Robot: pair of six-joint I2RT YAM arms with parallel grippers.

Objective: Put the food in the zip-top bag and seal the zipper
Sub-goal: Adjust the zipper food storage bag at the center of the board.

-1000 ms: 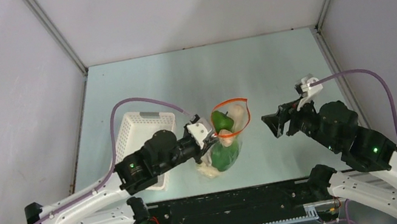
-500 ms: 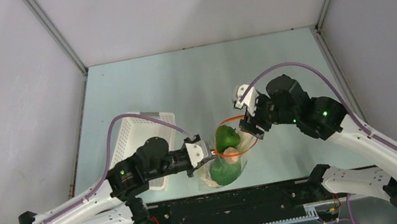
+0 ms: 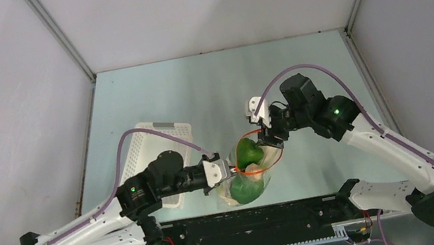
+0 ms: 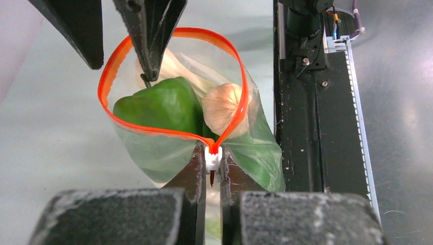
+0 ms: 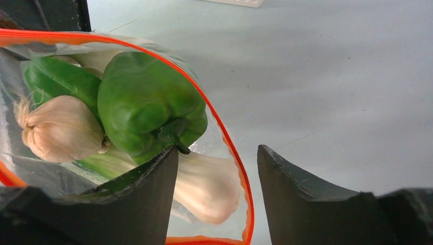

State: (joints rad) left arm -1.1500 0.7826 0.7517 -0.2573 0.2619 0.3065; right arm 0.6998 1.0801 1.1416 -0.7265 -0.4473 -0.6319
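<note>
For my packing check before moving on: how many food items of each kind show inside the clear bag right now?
Green bell pepper: 1
Garlic bulb: 1
Bok choy: 1
Total: 3 seen through the open mouth of the zip-top bag; anything deeper is hidden.

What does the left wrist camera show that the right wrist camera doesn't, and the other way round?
Only the left wrist view: the left gripper shut on the zipper's white end, with the black mounting rail alongside.
Only the right wrist view: a sliver of the white basket, and the bok choy's white base in plain sight.
Both: the clear bag with its mouth open, its red-orange zipper, the green pepper, the garlic-like bulb, and the right gripper open astride the rim.
</note>
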